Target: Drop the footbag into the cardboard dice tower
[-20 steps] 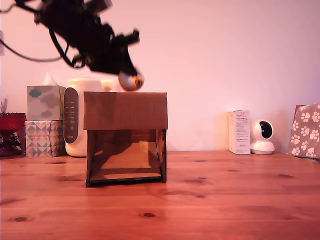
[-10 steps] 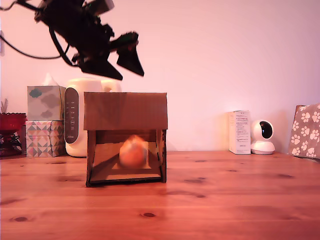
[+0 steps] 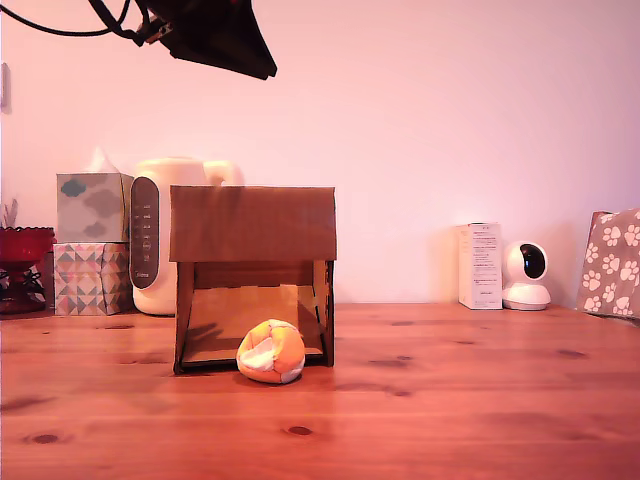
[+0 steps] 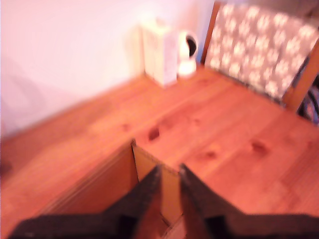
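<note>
Footbag (image 3: 271,351) on table (image 3: 450,400), before cardboard dice tower (image 3: 252,223)

Matt corrugated cardboard dice tower (image 3: 252,222), seemingly cloth footbag (image 3: 271,351), knotty wood table (image 3: 450,400)

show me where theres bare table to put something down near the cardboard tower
The widest free patch is the wooden table on the exterior view's right of the cardboard dice tower, up to the white box and small camera. The front strip is bare too, except where the footbag lies at the tower's mouth. The exterior view's left is crowded: tissue boxes, white appliance.
</note>
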Robot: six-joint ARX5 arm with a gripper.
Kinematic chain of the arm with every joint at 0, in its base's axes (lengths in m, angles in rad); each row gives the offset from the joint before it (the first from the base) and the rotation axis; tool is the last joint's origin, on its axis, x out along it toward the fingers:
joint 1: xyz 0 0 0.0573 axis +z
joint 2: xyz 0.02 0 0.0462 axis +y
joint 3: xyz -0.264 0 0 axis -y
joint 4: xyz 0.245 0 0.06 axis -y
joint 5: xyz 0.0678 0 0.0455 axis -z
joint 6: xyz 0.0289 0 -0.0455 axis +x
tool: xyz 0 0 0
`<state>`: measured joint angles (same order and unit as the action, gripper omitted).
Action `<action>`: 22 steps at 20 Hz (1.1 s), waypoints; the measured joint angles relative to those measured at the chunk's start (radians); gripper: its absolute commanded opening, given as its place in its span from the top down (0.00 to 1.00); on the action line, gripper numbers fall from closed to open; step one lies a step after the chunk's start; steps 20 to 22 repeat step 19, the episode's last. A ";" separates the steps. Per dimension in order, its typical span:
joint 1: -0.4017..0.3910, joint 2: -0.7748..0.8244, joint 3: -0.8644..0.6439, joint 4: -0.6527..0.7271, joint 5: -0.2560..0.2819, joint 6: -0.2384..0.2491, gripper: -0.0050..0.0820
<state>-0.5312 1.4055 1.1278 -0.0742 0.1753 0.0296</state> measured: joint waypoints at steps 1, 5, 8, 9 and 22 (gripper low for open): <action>-0.003 -0.020 -0.074 0.052 0.000 0.000 0.96; -0.004 -0.114 -0.347 0.204 0.000 -0.045 0.96; -0.004 -0.228 -0.437 0.264 0.000 -0.054 0.96; -0.004 -0.272 -0.462 0.280 -0.001 -0.059 0.96; 0.124 -0.524 -0.702 0.272 -0.035 -0.134 0.96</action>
